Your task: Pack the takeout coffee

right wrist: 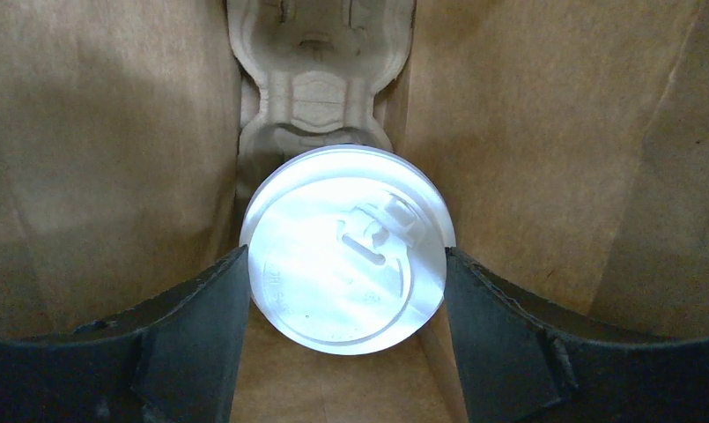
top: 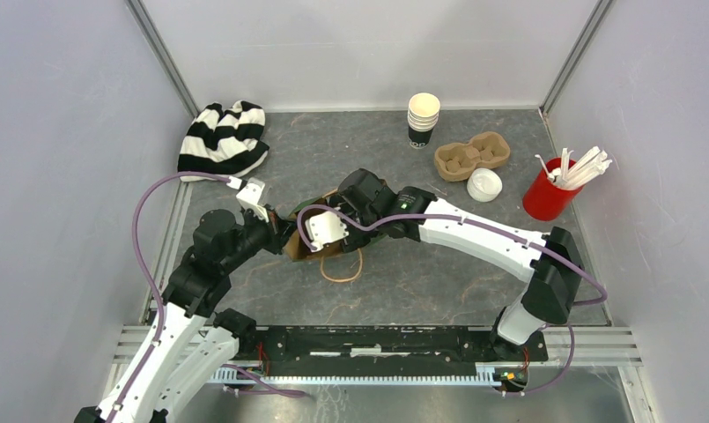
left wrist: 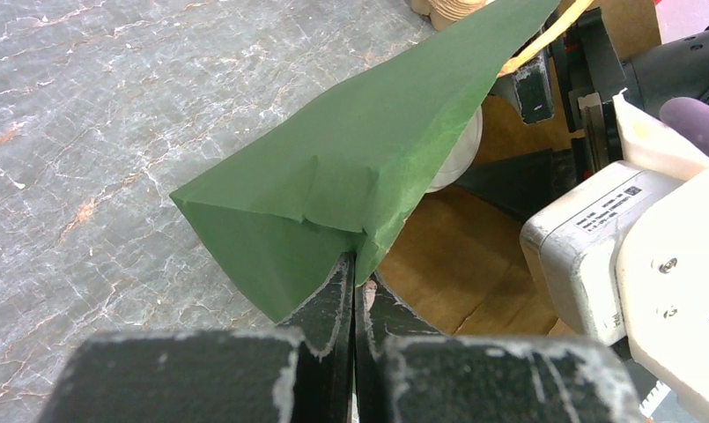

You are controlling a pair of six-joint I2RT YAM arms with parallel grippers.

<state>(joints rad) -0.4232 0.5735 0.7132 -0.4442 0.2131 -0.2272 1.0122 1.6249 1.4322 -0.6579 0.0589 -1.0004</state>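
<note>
Sitting inside bag (right wrist: 113, 159): takeout coffee (right wrist: 333, 291), only glossy white lid (right wrist: 368, 233) showing.

We are in a robotics lab test cell: plain pale wall panels (top: 359, 44) in aluminium framing (top: 161, 55) enclose a grey marbled tabletop (top: 439, 282), with cabled robot arms (top: 483, 238) bolted to a metal rail (top: 377, 377).

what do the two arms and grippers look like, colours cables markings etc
The left arm and right arm have white shells, black joints and a looping purple cable each. A white camera box sits at each wrist. A green light glows on the right arm. The left gripper and right gripper have black fingers, the left's scuffed pale at the edges.
</note>
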